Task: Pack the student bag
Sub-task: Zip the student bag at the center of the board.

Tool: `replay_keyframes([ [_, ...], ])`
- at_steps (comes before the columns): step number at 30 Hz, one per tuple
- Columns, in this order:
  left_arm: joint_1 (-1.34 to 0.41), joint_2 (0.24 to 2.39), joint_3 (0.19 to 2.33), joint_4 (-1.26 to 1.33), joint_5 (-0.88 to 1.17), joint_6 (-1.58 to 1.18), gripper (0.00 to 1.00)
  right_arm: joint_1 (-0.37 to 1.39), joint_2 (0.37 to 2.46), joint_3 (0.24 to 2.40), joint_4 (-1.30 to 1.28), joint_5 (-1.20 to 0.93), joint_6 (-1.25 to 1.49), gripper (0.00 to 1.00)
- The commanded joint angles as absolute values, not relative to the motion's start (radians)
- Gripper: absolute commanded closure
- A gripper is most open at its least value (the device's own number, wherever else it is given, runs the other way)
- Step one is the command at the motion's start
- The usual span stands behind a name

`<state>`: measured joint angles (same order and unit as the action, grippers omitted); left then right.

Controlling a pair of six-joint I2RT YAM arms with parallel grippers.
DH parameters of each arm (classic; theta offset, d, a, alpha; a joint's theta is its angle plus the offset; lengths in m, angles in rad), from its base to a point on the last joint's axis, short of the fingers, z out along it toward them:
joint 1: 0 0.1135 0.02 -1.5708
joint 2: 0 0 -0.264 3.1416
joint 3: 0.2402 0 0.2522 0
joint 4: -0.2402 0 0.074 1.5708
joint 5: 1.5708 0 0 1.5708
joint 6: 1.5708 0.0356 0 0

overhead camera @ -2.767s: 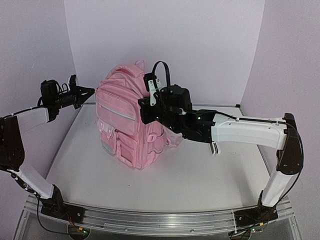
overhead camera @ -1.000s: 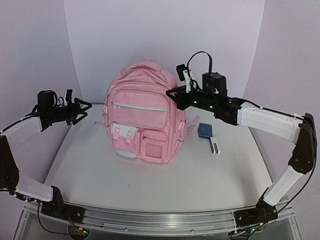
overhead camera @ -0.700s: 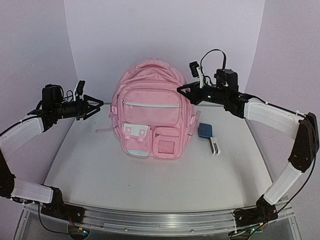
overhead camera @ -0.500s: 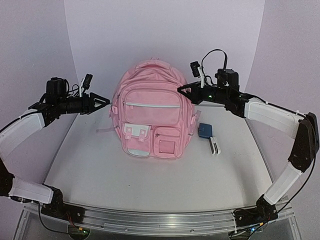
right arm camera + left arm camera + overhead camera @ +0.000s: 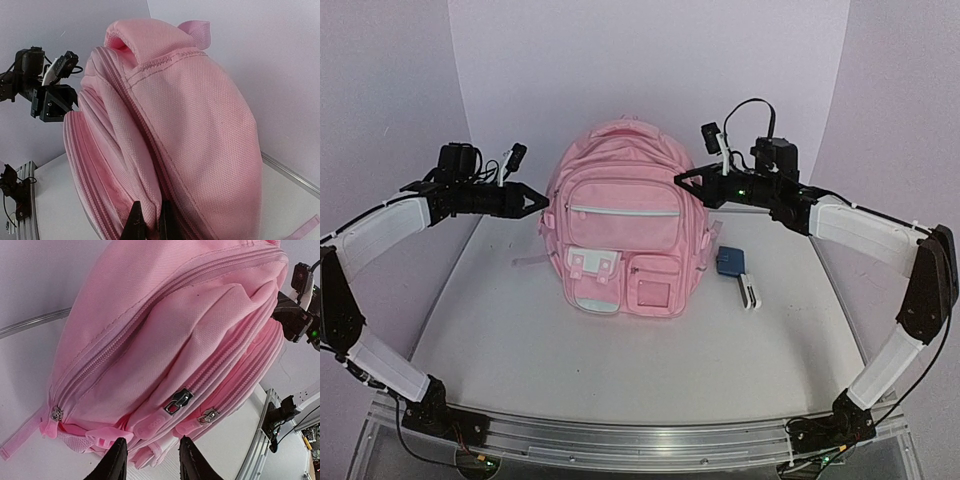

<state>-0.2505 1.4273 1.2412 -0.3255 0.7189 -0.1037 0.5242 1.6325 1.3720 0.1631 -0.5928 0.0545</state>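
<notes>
The pink student bag [image 5: 625, 235] stands upright at the back middle of the table, front pockets facing me, all zips shut. My right gripper [image 5: 683, 180] is shut on a fold of the bag's fabric at its upper right side; the right wrist view shows the fingers [image 5: 136, 220] pinching fabric of the bag [image 5: 200, 130] beside a zip seam. My left gripper [image 5: 538, 201] is open just left of the bag, its tips close to the bag's upper left side. In the left wrist view its fingers [image 5: 116, 465] are spread below the bag [image 5: 175, 325], near two pink zip pulls [image 5: 152, 425].
A small blue case [image 5: 730, 261] and a white and dark clip-like object [image 5: 750, 292] lie on the table right of the bag. A pink strap [image 5: 526, 259] trails out at the bag's left. Purple walls close in the back and both sides.
The bag was turned to face front and drawn right by my right gripper, then stayed still. My left gripper moved right, up to the bag's left side.
</notes>
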Motion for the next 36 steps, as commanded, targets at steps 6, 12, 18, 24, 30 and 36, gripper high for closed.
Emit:
replay_keyframes([
  [6,-0.273,1.481,1.337,-0.345,0.751,-0.045,0.64,0.508,1.604,1.421,0.357,-0.623,0.109,1.00],
  [12,-0.274,1.520,1.374,-0.345,0.749,-0.042,0.69,0.507,1.598,1.411,0.362,-0.628,0.114,1.00],
  [18,-0.275,1.537,1.378,-0.350,0.754,-0.038,0.72,0.504,1.597,1.410,0.364,-0.634,0.115,1.00],
  [24,-0.275,1.521,1.358,-0.348,0.752,-0.030,0.89,0.500,1.598,1.412,0.367,-0.634,0.119,1.00],
  [30,-0.275,1.481,1.293,-0.346,0.698,-0.032,1.00,0.495,1.600,1.412,0.368,-0.633,0.122,1.00],
  [36,-0.275,1.434,1.171,-0.300,0.601,-0.061,1.00,0.493,1.598,1.407,0.372,-0.624,0.120,1.00],
])
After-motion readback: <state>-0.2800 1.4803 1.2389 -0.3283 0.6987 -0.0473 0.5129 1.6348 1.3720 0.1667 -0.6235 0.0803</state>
